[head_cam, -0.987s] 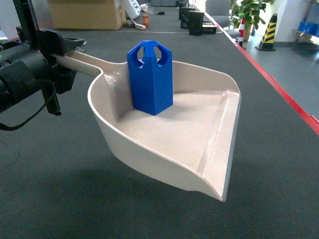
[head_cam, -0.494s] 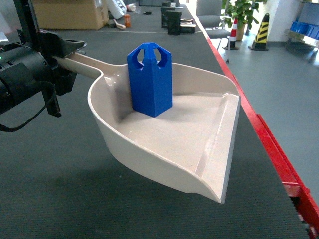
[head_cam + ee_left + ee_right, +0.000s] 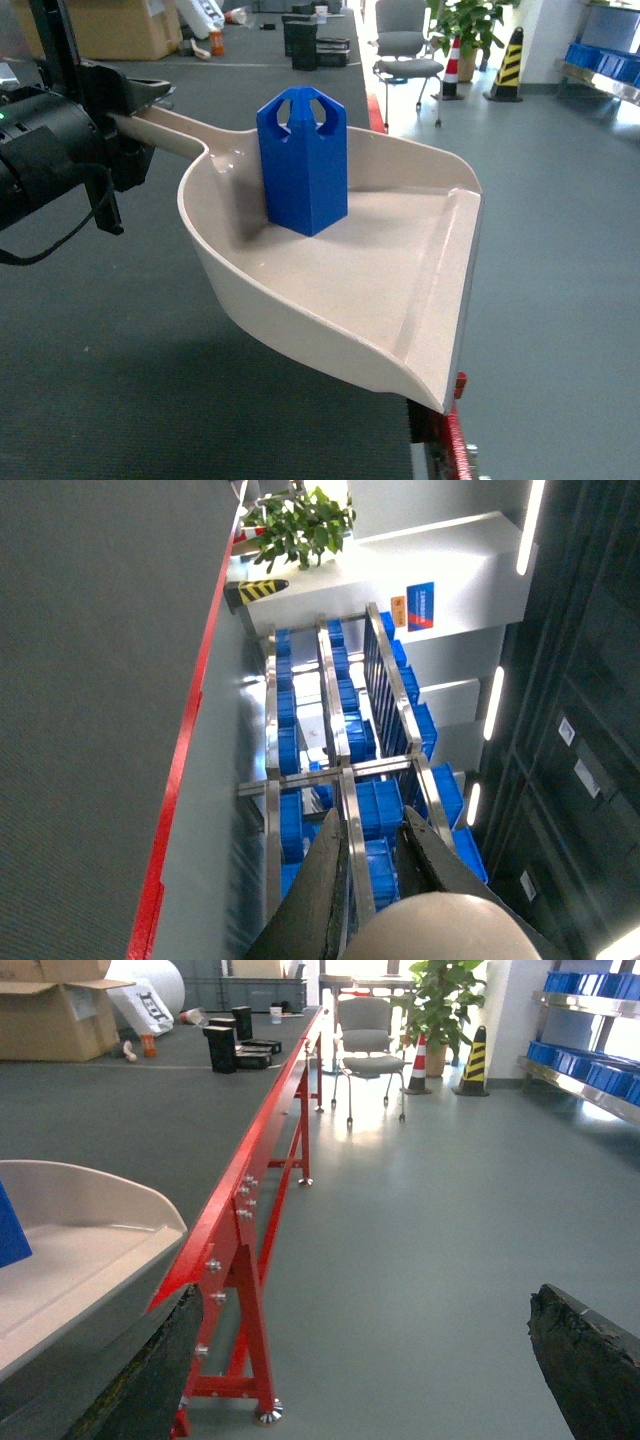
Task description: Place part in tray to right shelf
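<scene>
Beige tray handle clamped by left hand | blue part upright inside | right hand spread

Grey floor, office chair, potted plant.

left claw is clamped shut on the tray handle, arm coming in from the left. right claw hangs wide open.

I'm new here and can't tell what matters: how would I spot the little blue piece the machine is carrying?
Find the wide cream tray held by its handle in the left claw. Standing upright near the tray's back wall is the part: a bright blue six-sided block with arched notches around its top, the only thing in the tray.
</scene>
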Controlling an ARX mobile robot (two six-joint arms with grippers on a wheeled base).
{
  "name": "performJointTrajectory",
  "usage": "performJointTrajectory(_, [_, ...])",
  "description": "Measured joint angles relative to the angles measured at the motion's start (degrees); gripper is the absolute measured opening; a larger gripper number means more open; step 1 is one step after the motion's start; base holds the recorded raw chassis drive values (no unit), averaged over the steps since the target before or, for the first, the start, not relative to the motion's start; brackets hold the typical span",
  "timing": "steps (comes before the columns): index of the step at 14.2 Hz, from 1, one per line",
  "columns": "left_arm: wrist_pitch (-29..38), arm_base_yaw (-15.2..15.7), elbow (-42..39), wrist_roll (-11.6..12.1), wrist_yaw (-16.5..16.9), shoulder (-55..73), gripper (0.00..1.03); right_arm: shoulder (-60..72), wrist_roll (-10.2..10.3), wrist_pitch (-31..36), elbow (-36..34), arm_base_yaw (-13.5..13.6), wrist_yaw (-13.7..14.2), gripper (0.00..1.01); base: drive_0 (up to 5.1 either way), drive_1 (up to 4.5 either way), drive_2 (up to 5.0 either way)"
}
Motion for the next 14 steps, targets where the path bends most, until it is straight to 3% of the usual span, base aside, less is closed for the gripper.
performJointTrajectory(14, [0.04,0.04,0.00,0.04,-0.07,0.00,0.12,0.00,0.00,0.04,0.00,-0.02,0.00,0.98,5.0,-2.41,-2.4])
